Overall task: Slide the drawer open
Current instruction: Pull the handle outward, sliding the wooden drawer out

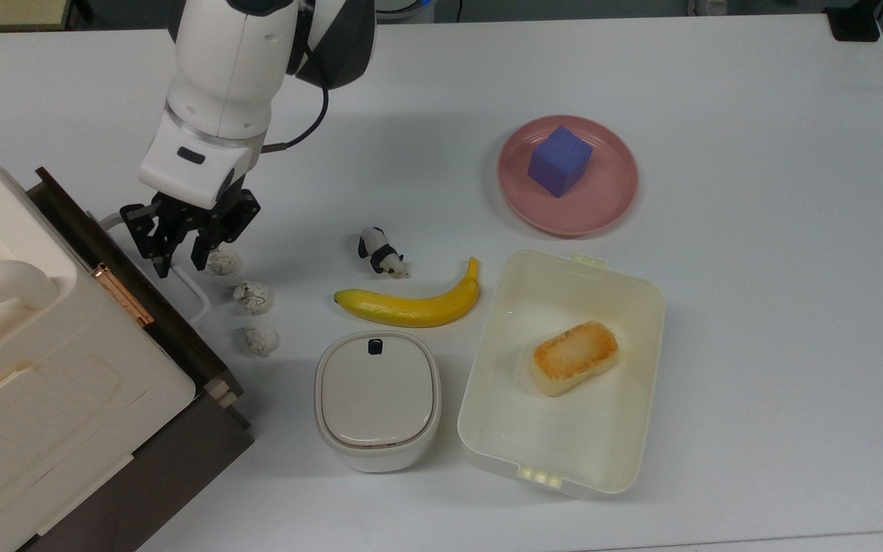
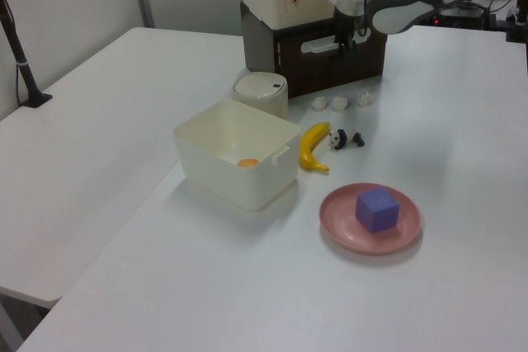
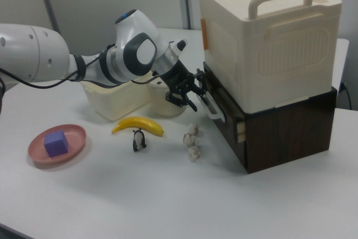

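Drawer (image 1: pixel 127 280) travel is judged to be only begun: in the top view the dark brown front panel is seen standing a little proud of the dark wood base (image 3: pixel 279 132), and in the right view a narrow strip of pale wood side is exposed at the corner. Most of the slide is judged to remain. The drawer is set in the base under the cream cabinet (image 3: pixel 268 37), at the top view's left edge.

The gripper (image 1: pixel 178 259) is seen at the white loop handle (image 1: pixel 185 287), near the end toward the top view's top, with the black fingers drawn close about the bar; a clamp on the handle is judged likely, though the contact itself is hidden.

The panel is flat and matte with a wood grain; the handle is a thin, smooth, rounded bar. The cabinet is moulded plastic with ribbed panels and a thick arched grip. Just beside the handle three crumpled white lumps (image 1: pixel 252 297) are lined up, rough and irregular. Further off lie a glossy curved banana (image 1: pixel 411 305), a small panda figure (image 1: pixel 381 251), a lidded rounded container (image 1: pixel 377 399), a white rectangular tub (image 1: pixel 633 399) holding a browned bun (image 1: pixel 573 356), and a pink plate (image 1: pixel 610 195) bearing a blue block (image 1: pixel 559 159), all on the white table (image 1: pixel 779 268).
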